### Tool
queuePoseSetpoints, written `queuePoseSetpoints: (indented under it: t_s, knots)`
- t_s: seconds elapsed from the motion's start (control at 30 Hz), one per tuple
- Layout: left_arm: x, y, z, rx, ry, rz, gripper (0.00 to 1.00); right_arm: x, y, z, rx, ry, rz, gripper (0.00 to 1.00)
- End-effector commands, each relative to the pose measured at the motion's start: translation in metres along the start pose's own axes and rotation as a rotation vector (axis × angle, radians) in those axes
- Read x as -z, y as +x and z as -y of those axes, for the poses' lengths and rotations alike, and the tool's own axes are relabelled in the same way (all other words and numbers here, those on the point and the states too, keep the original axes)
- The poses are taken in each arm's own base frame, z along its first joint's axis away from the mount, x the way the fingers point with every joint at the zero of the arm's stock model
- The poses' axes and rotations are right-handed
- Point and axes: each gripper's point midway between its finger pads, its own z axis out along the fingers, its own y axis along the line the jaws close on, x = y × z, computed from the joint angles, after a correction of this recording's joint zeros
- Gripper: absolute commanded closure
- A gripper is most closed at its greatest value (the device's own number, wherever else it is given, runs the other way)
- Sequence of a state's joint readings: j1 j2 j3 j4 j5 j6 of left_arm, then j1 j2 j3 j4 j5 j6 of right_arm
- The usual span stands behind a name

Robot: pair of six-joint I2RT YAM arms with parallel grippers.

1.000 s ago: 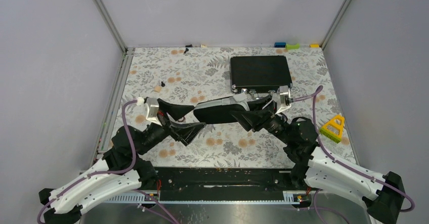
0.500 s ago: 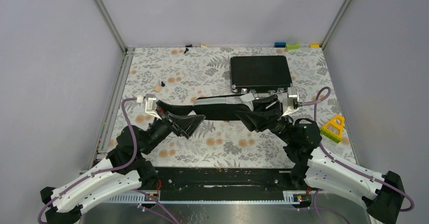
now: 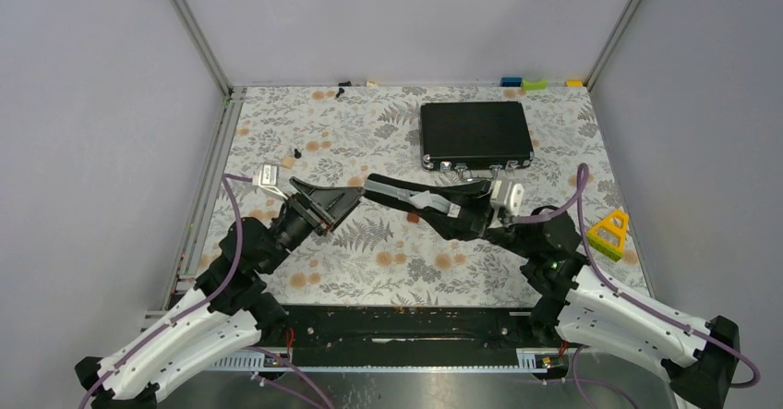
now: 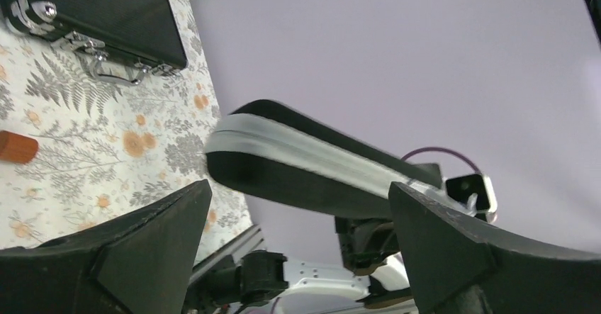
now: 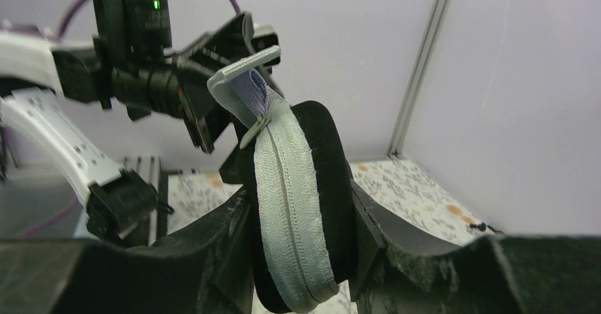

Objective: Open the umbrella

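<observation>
A: Rolling since a second ago, the black case (image 3: 411,198) is now showing its grey zip band upward rather than its broad side, and it is slanting across the bench (image 3: 369,270). The left fingers (image 4: 142,250) are sitting farther from the bases than before.

B: What is staying hidden?

A: Nearly all of the umbrella (image 5: 256,96). Only a lavender fabric strip is peeking out by the pale zip tab at the case's far end. Whether more is lying inside, I cannot tell.

B: And the grips?

A: The right fingers (image 5: 177,271) are pressing both black sides of the case, roughly half closed, and are holding it off the bench. The left fingers are gaping fully and holding nothing, with the case's rounded end hanging just beyond them, untouched.

B: Farther out?

A: A small brown peg (image 4: 18,147) is lying on the floral cloth, cut off by the left wrist view's edge. Beyond it a flat black briefcase (image 3: 475,132) is resting with its shiny latches facing the arms.
</observation>
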State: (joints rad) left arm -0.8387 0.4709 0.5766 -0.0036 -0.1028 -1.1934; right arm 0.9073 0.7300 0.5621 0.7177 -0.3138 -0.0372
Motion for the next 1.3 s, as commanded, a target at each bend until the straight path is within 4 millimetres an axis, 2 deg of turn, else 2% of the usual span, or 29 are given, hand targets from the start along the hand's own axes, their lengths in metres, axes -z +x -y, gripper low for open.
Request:
queuePoseSetpoints:
  t_s: [0.0,0.17,0.27,0.5,0.63,0.8,1.0,1.07,1.17,1.23,1.27]
  knots:
    - [-0.004,-0.006,0.037,0.212,0.080,-0.030,0.01,-0.010,-0.034,0.000,0.210,-0.049,0.076,1.00]
    - [-0.015,0.008,0.023,0.336,0.018,-0.138,0.01,-0.012,-0.025,-0.002,0.301,-0.076,0.019,1.00]
    - [-0.020,0.017,0.012,0.392,-0.025,-0.194,0.01,-0.013,-0.027,-0.004,0.337,-0.086,0.021,1.00]
    - [-0.028,0.032,0.005,0.447,-0.064,-0.306,0.01,-0.016,-0.023,-0.012,0.386,-0.127,-0.015,1.00]
    - [-0.032,0.044,-0.006,0.483,-0.110,-0.367,0.01,-0.020,-0.022,-0.018,0.425,-0.162,-0.034,1.00]
    - [-0.035,0.053,-0.010,0.527,-0.135,-0.424,0.01,-0.026,-0.006,-0.026,0.452,-0.206,-0.102,1.00]
    - [-0.039,0.054,-0.005,0.529,-0.121,-0.444,0.01,-0.031,0.018,-0.030,0.505,-0.226,-0.187,1.00]
    - [-0.040,0.051,-0.002,0.524,-0.104,-0.437,0.08,-0.032,0.024,-0.028,0.522,-0.219,-0.210,1.00]
    - [-0.040,0.046,-0.001,0.521,-0.079,-0.413,0.38,-0.030,0.036,-0.028,0.532,-0.214,-0.253,1.00]
    - [-0.041,0.040,-0.002,0.522,-0.070,-0.383,0.54,-0.028,0.042,-0.028,0.526,-0.208,-0.268,0.99]
    - [-0.041,0.037,-0.003,0.522,-0.068,-0.367,0.61,-0.027,0.044,-0.029,0.521,-0.205,-0.271,0.94]
